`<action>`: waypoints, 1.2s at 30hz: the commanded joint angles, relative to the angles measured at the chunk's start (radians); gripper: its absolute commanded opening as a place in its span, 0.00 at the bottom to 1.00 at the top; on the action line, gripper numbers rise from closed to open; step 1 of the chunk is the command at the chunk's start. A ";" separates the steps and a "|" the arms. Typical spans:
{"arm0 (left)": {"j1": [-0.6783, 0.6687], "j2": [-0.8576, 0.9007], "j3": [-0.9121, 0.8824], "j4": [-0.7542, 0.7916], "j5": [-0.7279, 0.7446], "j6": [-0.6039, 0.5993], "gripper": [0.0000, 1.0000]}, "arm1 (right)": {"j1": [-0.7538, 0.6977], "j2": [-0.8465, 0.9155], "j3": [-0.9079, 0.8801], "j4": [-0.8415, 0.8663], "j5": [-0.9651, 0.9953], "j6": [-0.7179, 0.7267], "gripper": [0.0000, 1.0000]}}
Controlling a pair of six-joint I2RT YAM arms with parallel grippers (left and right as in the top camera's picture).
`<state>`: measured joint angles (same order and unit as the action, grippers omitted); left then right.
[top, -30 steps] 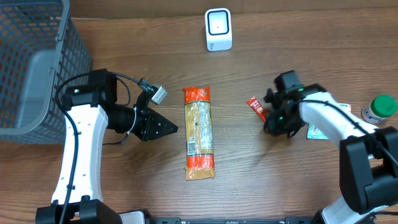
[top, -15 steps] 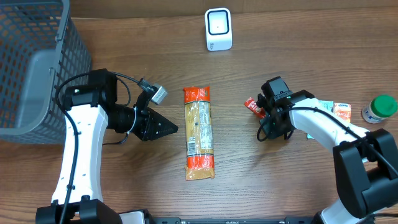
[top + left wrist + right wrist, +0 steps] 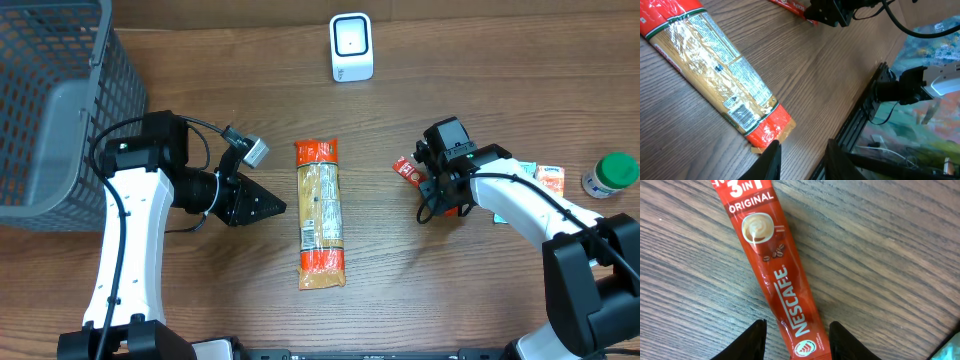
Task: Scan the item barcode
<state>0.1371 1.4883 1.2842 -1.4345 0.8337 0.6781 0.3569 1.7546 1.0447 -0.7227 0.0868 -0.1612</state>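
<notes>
My right pincer (image 3: pixel 797 342) hangs with jaws apart astride the near end of the coffee stick (image 3: pixel 775 270), open table (image 3: pixel 900 255) flanking both long edges.

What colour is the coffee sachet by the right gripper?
Red with white lettering; the coffee sachet shows best in the right wrist view.

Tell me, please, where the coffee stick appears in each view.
Overhead: coffee stick right of centre, beside the right pincer.
Left wrist: coffee stick at the top edge, next to the right pincer.
Right wrist: coffee stick in the centre, diagonal, its lower end inside the right pincer.
Shared landmark: the right pincer.
</notes>
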 commanded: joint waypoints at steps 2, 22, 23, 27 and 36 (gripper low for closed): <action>-0.007 0.000 -0.002 0.003 0.004 -0.013 0.21 | -0.006 -0.026 -0.028 0.016 0.009 -0.026 0.43; -0.007 0.000 -0.002 0.000 0.001 -0.013 0.21 | -0.005 -0.026 -0.146 0.125 -0.013 -0.055 0.04; -0.007 0.000 -0.002 0.000 0.001 -0.013 0.21 | -0.005 -0.026 -0.146 0.117 -0.014 -0.041 0.04; -0.007 0.000 -0.002 0.002 0.001 -0.013 0.21 | -0.005 -0.048 -0.100 0.049 -0.109 -0.040 0.04; -0.007 0.000 -0.002 0.004 0.001 -0.013 1.00 | -0.022 -0.188 -0.020 -0.032 -0.623 0.158 0.04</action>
<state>0.1371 1.4883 1.2842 -1.4342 0.8333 0.6746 0.3519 1.6348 0.9863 -0.7525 -0.2462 -0.1246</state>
